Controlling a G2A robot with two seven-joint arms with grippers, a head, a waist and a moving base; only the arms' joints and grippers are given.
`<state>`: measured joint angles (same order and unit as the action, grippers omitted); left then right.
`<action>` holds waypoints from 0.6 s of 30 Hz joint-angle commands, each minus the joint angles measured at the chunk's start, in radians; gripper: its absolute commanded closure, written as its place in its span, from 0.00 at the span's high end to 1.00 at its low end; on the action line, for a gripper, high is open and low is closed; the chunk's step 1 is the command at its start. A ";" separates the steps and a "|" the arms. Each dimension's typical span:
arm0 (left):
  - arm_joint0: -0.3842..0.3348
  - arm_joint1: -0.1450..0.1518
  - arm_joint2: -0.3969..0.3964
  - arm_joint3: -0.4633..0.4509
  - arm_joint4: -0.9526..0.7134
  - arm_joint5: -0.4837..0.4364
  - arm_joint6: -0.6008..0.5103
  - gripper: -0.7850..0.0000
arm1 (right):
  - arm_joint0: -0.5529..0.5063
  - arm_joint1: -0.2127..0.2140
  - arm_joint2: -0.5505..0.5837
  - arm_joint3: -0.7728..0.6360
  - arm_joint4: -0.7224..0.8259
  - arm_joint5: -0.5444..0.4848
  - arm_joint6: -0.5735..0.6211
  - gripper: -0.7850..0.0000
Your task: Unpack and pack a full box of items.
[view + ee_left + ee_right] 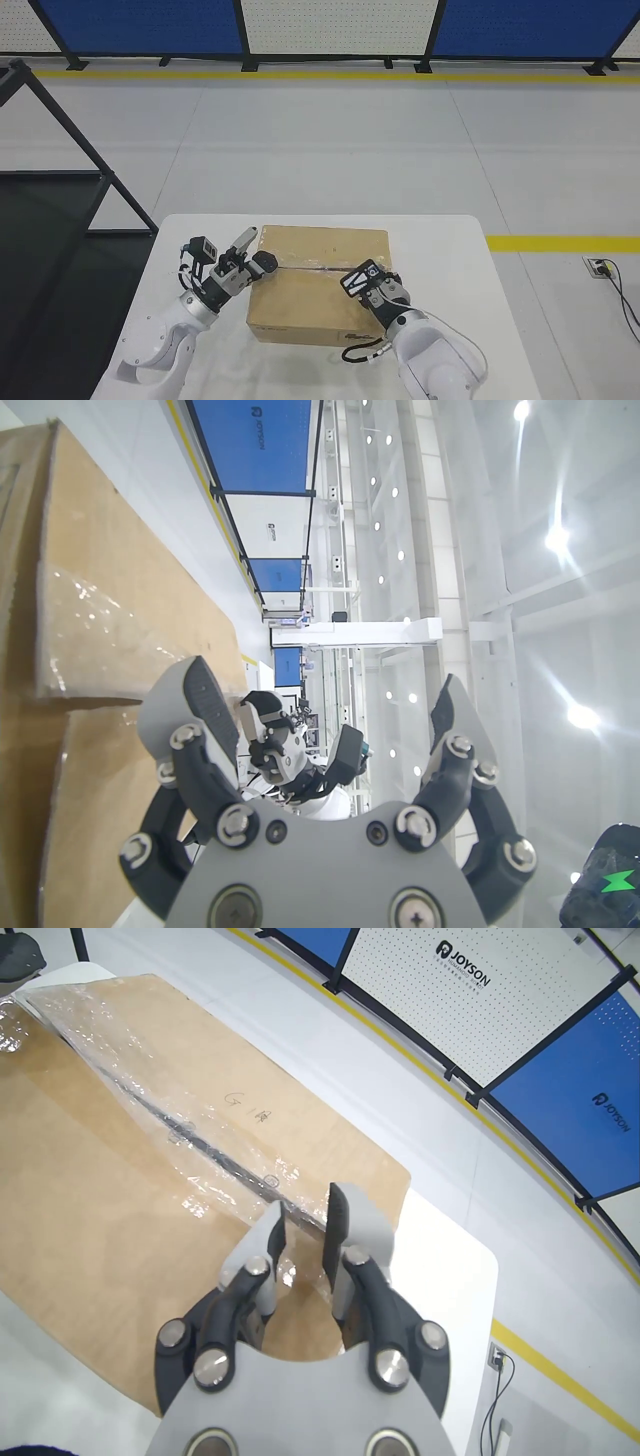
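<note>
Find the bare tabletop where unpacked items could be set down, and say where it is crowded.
The widest bare patch of table lies between the box and the table's right edge. A narrower one lies at the far left corner. Crowded: both box ends, where the left gripper and right gripper are.

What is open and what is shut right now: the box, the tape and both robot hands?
box, closed, both top flaps down.
clear tape, wrinkled, stuck along the flap seam.
left gripper, open wide, beside the box's end.
right gripper, open a little, at the taped seam.
</note>
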<state>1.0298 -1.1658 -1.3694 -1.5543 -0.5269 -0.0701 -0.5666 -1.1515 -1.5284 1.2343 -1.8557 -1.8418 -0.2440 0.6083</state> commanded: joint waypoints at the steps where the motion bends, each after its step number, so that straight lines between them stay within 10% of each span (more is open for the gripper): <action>1: 0.000 0.000 0.000 0.000 0.000 0.000 0.000 1.00 | 0.000 0.000 0.000 0.000 0.000 0.000 0.000 0.32; 2: 0.000 0.000 0.000 0.000 0.000 0.000 0.000 1.00 | -0.003 0.000 0.000 -0.004 0.002 0.005 -0.014 0.05; 3: 0.000 0.000 0.000 0.000 0.000 0.000 0.000 1.00 | -0.009 0.001 -0.001 -0.007 0.000 0.011 -0.036 0.00; 18: 0.037 -0.009 -0.028 -0.048 -0.097 -0.048 0.072 1.00 | 0.082 -0.020 0.005 0.049 0.453 0.062 0.063 0.00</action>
<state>1.0658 -1.1742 -1.3979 -1.6030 -0.6199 -0.1156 -0.4985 -1.0906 -1.5462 1.2417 -1.8320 -1.4571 -0.1755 0.6525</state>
